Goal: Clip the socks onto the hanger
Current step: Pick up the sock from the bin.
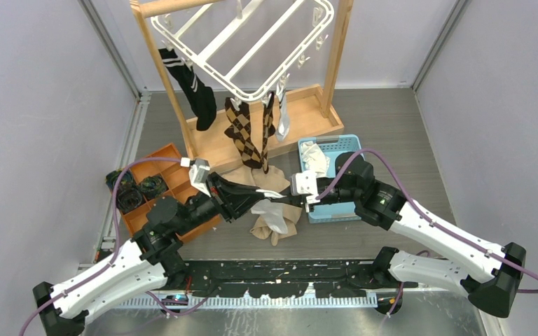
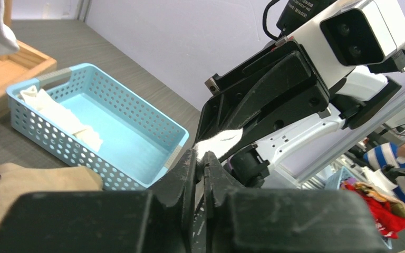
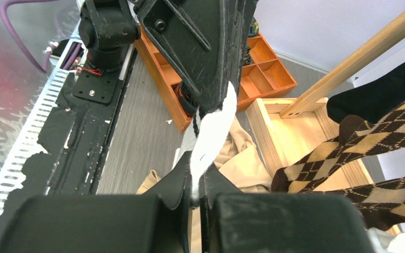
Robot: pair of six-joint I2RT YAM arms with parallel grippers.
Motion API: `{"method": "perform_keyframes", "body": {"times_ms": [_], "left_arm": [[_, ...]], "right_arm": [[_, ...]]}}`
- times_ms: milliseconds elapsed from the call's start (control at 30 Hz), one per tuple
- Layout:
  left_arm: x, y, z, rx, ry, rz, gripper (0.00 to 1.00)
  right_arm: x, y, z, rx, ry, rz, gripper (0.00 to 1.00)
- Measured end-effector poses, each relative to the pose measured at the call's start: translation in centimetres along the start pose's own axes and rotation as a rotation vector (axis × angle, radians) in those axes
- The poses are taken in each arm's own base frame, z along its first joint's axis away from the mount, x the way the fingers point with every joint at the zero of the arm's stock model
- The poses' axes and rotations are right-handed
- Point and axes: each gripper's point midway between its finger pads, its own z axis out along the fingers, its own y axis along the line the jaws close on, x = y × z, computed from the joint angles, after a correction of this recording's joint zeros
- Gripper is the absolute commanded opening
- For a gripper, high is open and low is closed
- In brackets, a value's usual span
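Observation:
The white hanger (image 1: 245, 42) hangs from the wooden stand at the back. Clipped to it are a black striped sock (image 1: 195, 89), brown argyle socks (image 1: 246, 133) and a pale sock (image 1: 282, 112). High over the table's middle, my left gripper (image 1: 259, 191) and right gripper (image 1: 295, 201) meet tip to tip. A white sock (image 1: 273, 215) is stretched between them. In the left wrist view the left gripper (image 2: 204, 163) is shut on its dark-edged end (image 2: 220, 141). In the right wrist view the right gripper (image 3: 196, 184) is shut on the white sock (image 3: 211, 134).
A blue basket (image 1: 336, 150) holding a white sock (image 1: 314, 157) stands behind the right gripper. An orange tray (image 1: 171, 183) with dark socks lies at the left. The beige cloth (image 1: 274, 231) is crumpled under the grippers. The wooden stand's base (image 1: 214, 147) sits just behind.

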Motion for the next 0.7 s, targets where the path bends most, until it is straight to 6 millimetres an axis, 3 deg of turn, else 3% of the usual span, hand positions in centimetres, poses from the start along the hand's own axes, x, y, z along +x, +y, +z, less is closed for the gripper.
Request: {"method": "perform_keyframes", "body": {"times_ms": [100,167,333,400,700], "left_arm": [[-0.3,0.0,-0.7,-0.004,-0.007,0.044,0.68],[-1.0,-0.4,-1.6,0.009,-0.028,0.101,0.72],[-3.3,-2.6,-4.0,0.103,-0.122,0.278,0.68],[-3.3,-2.8,-4.0,0.125,-0.119,0.332,0.65],[1.8,-0.8,-1.3,0.166,0.091,0.449,0.55]], "right_arm": [[-0.2,0.1,-0.1,-0.004,-0.006,0.001,0.01],[-0.4,0.2,-0.2,-0.006,-0.012,-0.002,0.01],[-0.8,0.6,-0.3,-0.024,-0.024,0.001,0.01],[-0.8,0.8,-0.3,-0.032,-0.027,0.008,0.01],[-1.3,0.9,0.1,-0.06,-0.041,0.023,0.01]]}}
